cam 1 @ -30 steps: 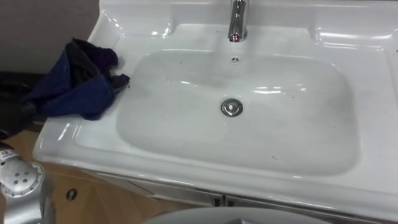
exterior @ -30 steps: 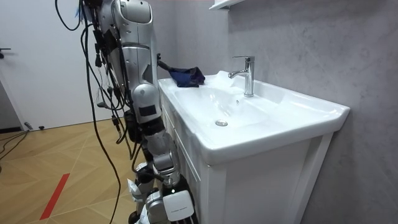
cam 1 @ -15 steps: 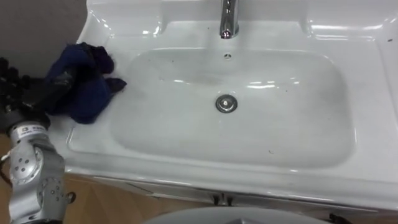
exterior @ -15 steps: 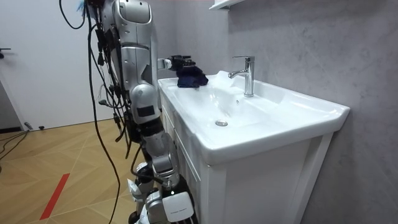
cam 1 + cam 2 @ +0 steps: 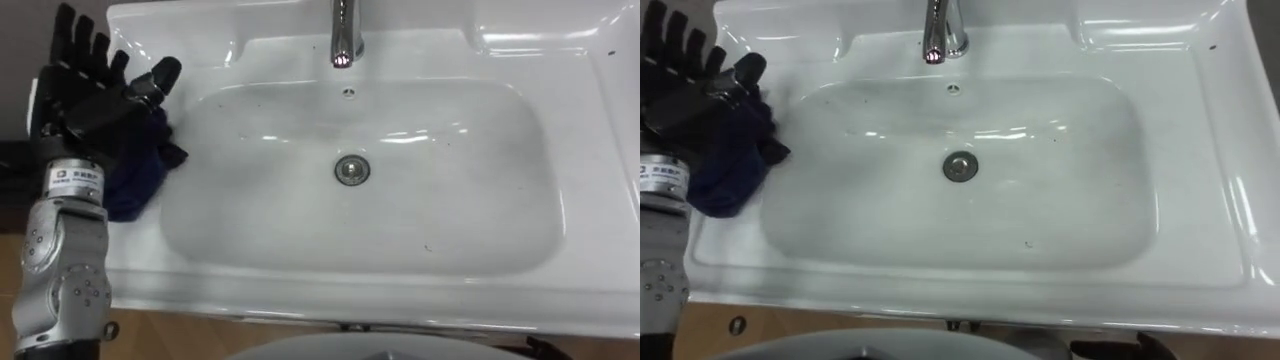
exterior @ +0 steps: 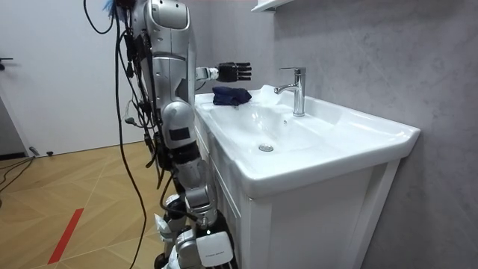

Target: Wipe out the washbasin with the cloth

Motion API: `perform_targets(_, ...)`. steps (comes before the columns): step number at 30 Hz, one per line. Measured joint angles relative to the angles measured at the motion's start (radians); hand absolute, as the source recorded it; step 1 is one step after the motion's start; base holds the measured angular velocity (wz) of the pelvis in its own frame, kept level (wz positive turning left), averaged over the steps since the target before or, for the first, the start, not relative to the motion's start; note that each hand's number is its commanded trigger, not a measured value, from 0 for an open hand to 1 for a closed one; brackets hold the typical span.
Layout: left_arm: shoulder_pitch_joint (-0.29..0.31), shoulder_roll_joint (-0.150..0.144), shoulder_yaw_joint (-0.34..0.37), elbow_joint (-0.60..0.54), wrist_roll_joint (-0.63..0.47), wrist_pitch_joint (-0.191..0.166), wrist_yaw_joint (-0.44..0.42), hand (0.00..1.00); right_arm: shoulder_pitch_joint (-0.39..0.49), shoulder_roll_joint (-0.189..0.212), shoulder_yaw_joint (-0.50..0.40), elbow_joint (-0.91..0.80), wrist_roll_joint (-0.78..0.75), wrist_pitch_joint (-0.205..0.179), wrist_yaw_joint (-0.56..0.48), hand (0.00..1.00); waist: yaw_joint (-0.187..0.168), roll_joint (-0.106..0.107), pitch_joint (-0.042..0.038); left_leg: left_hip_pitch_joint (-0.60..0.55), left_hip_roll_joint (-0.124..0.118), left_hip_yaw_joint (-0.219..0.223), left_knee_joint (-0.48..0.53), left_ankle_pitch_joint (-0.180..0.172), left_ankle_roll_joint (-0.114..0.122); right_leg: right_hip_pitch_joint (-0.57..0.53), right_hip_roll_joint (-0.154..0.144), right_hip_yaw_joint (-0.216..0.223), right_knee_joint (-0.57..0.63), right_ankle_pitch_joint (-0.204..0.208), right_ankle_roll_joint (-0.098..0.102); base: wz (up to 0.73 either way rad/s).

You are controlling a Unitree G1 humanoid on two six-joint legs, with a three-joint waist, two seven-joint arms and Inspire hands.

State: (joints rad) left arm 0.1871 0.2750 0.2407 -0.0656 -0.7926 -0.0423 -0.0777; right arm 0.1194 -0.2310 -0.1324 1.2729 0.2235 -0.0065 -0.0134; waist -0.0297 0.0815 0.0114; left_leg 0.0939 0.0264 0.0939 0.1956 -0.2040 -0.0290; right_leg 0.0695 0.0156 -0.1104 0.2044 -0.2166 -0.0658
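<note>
Room view: cloth (image 6: 230, 96) lies on basin rim (image 6: 367, 131) below left hand (image 6: 226, 72), fingers (image 6: 243, 72) straight.

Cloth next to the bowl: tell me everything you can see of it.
The cloth is dark blue soft fabric, crumpled in a loose heap. It lies on the basin's left ledge beside the bowl, one fold reaching the bowl's edge. The left hand hovers above it, fingers straight, hiding part of it in the eye views; the room view shows a gap between them. Only the ledge touches it.
</note>
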Motion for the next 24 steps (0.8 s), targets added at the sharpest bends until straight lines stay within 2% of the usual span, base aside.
perform_targets(1, 0.003, 0.0, 0.013, 0.001, 0.0, 0.0, 0.008, 0.0, 0.003, 0.001, -0.003, 0.0, 0.001, 0.0, -0.007, 0.0, 0.004, -0.003, 0.002, 0.005, 0.0, -0.001, -0.001, 0.0, 0.0, 0.004, 0.0, 0.0, 0.0, 0.0, 0.0, 0.0)
perform_targets(3, 0.004, 0.0, 0.042, 0.002, 0.0, 0.0, 0.043, 0.0, 0.003, 0.002, -0.008, -0.001, 0.004, 0.0, -0.018, 0.0, 0.01, 0.001, 0.0001, 0.004, 0.0, -0.009, -0.001, 0.0, 0.0, 0.001, 0.0, 0.002, 0.0, 0.0, 0.0, 0.0)
perform_targets(4, 0.003, 0.0, 0.069, 0.002, 0.015, 0.0, 0.082, 0.0, 0.003, 0.002, -0.007, -0.002, 0.006, -0.001, -0.027, 0.0, 0.01, -0.002, 0.0023, 0.004, -0.001, -0.012, -0.001, 0.0, 0.0, 0.004, -0.001, -0.001, 0.0, 0.0, 0.0, 0.04)
perform_targets(7, 0.003, 0.0, 0.134, 0.001, 0.085, -0.002, 0.222, 0.0, 0.013, 0.002, -0.008, -0.008, 0.004, -0.002, -0.054, 0.0, 0.021, 0.0, 0.0007, 0.01, -0.002, -0.006, -0.002, 0.0, 0.0, 0.002, -0.001, 0.006, 0.001, -0.002, -0.001, -0.02)
perform_targets(9, 0.003, -0.001, 0.194, 0.001, 0.139, -0.004, 0.348, 0.0, 0.038, 0.003, -0.007, -0.032, 0.013, 0.0, -0.069, 0.0, 0.06, 0.004, -0.0019, 0.018, -0.002, -0.006, -0.005, 0.0, 0.001, 0.0, 0.002, 0.024, -0.001, -0.003, 0.0, -0.18)
perform_targets(12, 0.006, -0.001, 0.261, 0.002, 0.189, -0.014, 0.484, 0.0, 0.056, 0.005, -0.008, -0.04, 0.017, 0.002, -0.076, 0.0, 0.072, 0.004, -0.0052, 0.022, -0.004, -0.013, -0.007, -0.001, 0.001, 0.006, 0.0, 0.016, 0.0, -0.005, 0.002, 0.08)
perform_targets(14, 0.007, -0.003, 0.335, 0.01, 0.223, -0.041, 0.601, 0.0, 0.07, 0.012, -0.009, -0.044, 0.013, 0.006, -0.089, 0.0, 0.111, 0.004, -0.0061, 0.024, -0.004, -0.014, -0.01, 0.0, 0.001, 0.003, -0.002, 0.013, 0.007, -0.005, 0.002, 0.0)
perform_targets(16, 0.008, -0.004, 0.386, 0.032, 0.247, -0.065, 0.686, 0.0, 0.081, 0.018, -0.008, -0.044, 0.008, 0.006, -0.104, 0.0, 0.125, 0.004, -0.0069, 0.024, -0.006, -0.016, -0.01, 0.0, 0.001, 0.004, -0.005, 0.003, 0.009, -0.006, 0.003, 0.13)
perform_targets(19, 0.015, -0.004, 0.428, 0.072, 0.243, -0.09, 0.808, 0.0, 0.096, 0.019, -0.008, -0.045, 0.007, 0.01, -0.118, 0.0, 0.147, 0.003, -0.007, 0.019, -0.011, -0.035, -0.009, 0.0, 0.001, 0.002, -0.013, -0.017, 0.017, -0.01, 0.007, 0.19)
perform_targets(20, 0.034, -0.007, 0.427, 0.084, 0.232, -0.098, 0.842, 0.0, 0.1, 0.018, -0.008, -0.048, 0.006, 0.017, -0.125, 0.0, 0.153, 0.005, -0.009, 0.016, -0.015, -0.045, -0.009, 0.0, 0.001, 0.0, -0.017, -0.024, 0.021, -0.013, 0.01, 0.17)
perform_targets(22, 0.071, -0.007, 0.425, 0.133, 0.172, -0.111, 0.866, 0.0, 0.105, 0.016, -0.007, -0.057, 0.016, 0.031, -0.136, 0.0, 0.165, 0.002, -0.0109, 0.013, -0.018, -0.047, -0.006, 0.0, 0.002, -0.004, -0.021, -0.029, 0.027, -0.017, 0.012, 0.1)
perform_targets(24, 0.092, -0.01, 0.424, 0.206, 0.108, -0.111, 0.89, 0.0, 0.121, 0.016, -0.008, -0.062, 0.015, 0.038, -0.137, 0.0, 0.165, -0.001, -0.0157, 0.013, -0.027, -0.071, 0.001, -0.001, 0.002, -0.004, -0.029, -0.032, 0.041, -0.026, 0.017, 0.18)
